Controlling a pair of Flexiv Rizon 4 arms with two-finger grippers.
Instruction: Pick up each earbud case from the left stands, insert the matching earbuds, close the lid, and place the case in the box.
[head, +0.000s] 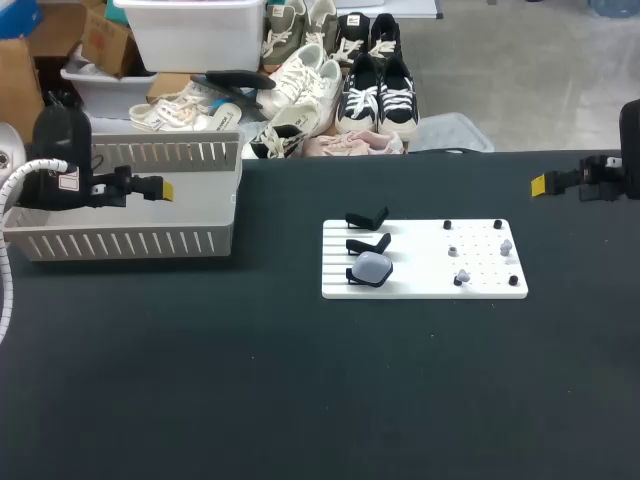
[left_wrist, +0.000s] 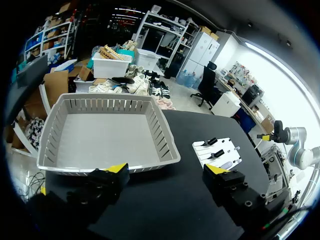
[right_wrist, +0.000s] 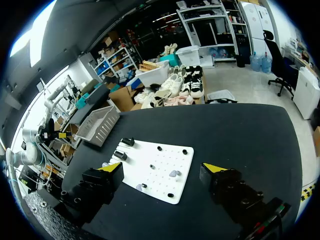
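Sitting on the nearest black stand (head: 360, 277) of 3 on the white perforated board (head: 420, 287), the pale translucent earbud case (head: 373, 266) is found well apart from both grippers. Both are spread wide and empty. The left gripper (left_wrist: 166, 170) is held over the grey slatted box (head: 120, 243); the right gripper (right_wrist: 161, 167) is judged somewhat nearer.

Black table (head: 300, 400); white pegboard (head: 420, 287), black stands (head: 366, 218); frosted pale case (head: 374, 265); light grey slotted box (head: 120, 243) far left.

Bright, even overhead light; the black table (head: 200, 400) shows only faint shadows.
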